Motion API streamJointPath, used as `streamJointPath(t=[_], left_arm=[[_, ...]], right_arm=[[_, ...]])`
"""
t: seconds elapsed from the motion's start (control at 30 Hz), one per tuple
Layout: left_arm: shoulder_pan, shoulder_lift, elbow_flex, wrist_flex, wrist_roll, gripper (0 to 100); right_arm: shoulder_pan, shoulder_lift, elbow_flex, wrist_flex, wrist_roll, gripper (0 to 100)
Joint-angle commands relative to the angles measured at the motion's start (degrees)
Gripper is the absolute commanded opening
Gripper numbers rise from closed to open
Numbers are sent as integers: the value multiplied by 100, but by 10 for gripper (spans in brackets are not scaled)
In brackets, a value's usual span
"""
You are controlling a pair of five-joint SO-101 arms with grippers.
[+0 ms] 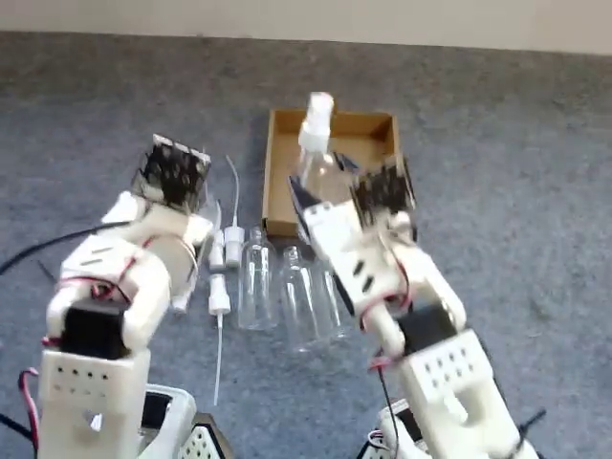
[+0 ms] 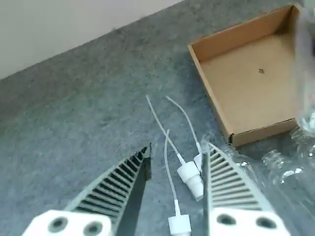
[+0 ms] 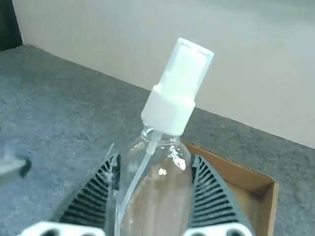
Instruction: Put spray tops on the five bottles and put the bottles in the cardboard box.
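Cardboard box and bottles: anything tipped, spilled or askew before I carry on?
Nothing stands out. The right end effector holds a capped bottle by the cardboard box, which is empty and undamaged. Loose spray tops lie on the carpet beside the uncapped bottles; no spill.

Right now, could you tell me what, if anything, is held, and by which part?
The right gripper holds a capped bottle by its body, below the neck; the left gripper holds nothing.
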Motion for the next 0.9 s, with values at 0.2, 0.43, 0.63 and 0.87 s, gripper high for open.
streamJointPath(t=[0.2, 0.43, 0.63, 0.87], left_arm=[[998, -1235, 2053, -1495, 422, 207], [1007, -831, 2369, -2549, 431, 210], [919, 84, 2343, -3165, 422, 210], [532, 637, 2334, -3534, 413, 210]], right_arm=[[-374, 2993, -2659, -22, -343, 5], [-848, 3398, -2976, 769, -360, 5], [-848, 3389, -3327, 1692, -360, 5], [-840, 3160, -3486, 1930, -334, 5]])
